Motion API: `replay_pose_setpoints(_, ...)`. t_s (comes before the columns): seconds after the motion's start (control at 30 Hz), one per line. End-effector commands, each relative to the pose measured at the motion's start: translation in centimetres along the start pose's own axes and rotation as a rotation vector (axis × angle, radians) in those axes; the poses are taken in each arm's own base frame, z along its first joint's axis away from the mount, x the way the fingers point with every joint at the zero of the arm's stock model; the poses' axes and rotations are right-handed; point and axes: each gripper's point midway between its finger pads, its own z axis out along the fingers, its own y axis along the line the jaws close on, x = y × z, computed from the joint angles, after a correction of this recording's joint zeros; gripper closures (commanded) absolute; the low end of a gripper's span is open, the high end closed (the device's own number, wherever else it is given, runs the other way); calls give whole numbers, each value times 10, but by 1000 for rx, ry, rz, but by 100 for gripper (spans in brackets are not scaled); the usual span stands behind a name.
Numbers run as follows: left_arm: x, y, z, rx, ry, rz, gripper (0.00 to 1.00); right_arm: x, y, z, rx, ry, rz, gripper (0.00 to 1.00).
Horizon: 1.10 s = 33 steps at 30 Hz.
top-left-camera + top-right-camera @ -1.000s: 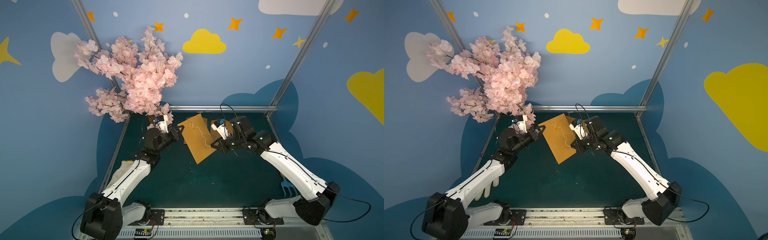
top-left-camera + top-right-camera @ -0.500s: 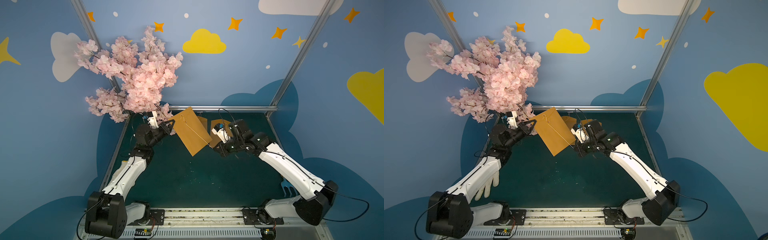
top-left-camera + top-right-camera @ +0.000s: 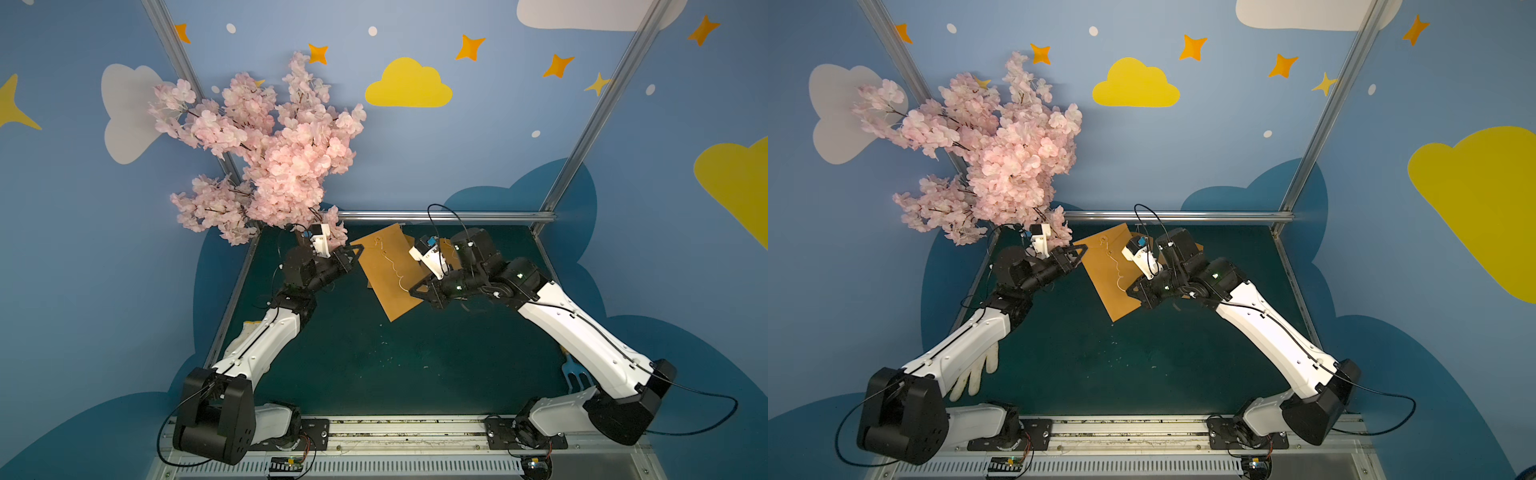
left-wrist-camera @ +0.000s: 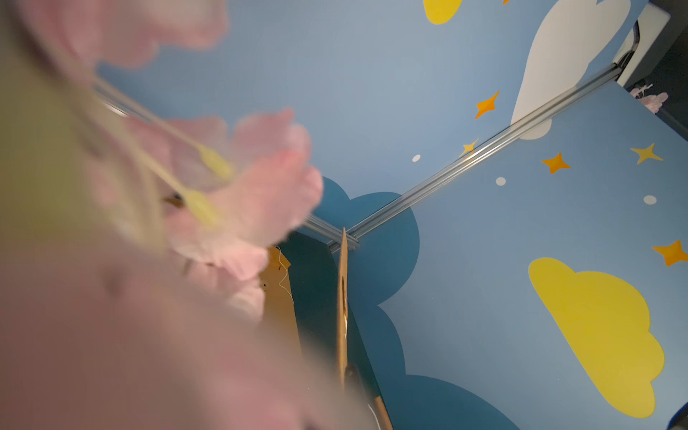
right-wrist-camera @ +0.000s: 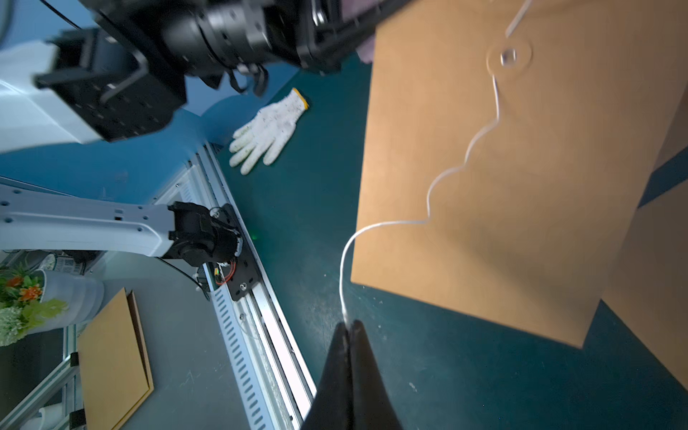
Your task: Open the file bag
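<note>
The brown paper file bag [image 3: 386,278] hung tilted in the air over the dark green tabletop [image 3: 374,365]. It was lower than half a second earlier, when the left arm had swung it up towards the rear rail and the pink blossom branch [image 3: 270,158]. The left fingers [image 5: 357,26] were closed on the bag's upper corner, as the right wrist view showed. The thin white string [image 5: 446,178] ran in loose waves from the round clasp [image 5: 508,57] down the bag's face to the right fingers [image 5: 335,372], which were pressed together on its free end just off the bag's lower edge. The right arm had kept much the same place through that second. The slack suggested the winding was largely undone, though whether a turn remained at the clasp could not be told, and the flap was not yet lifted. A second brown envelope [image 5: 655,298] lay beyond the bag, and a white work glove [image 5: 268,130] lay on the tabletop beneath the left arm
</note>
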Motion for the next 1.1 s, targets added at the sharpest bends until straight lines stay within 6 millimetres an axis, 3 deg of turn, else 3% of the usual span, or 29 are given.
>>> replay_pose_setpoints(0.0, 16, -15, 10, 31, 46, 76, 98, -20, 15, -15, -32, -39, -33, 100)
replay_pose_setpoints(0.3, 75, -30, 31, 13, 184, 173, 98, -51, 1, -25, 11, -94, -36, 100)
replay_pose_setpoints(0.83, 102, -27, 71, 35, 232, 120, 98, -82, 10, -28, -32, -144, -36, 100)
replay_pose_setpoints(0.97, 115, -30, 72, 54, 263, 125, 97, -86, 1, -32, 21, -152, -47, 100)
replay_pose_setpoints(1.07, 120, -32, 65, 67, 270, 133, 97, -84, -17, -37, 82, -150, -38, 100)
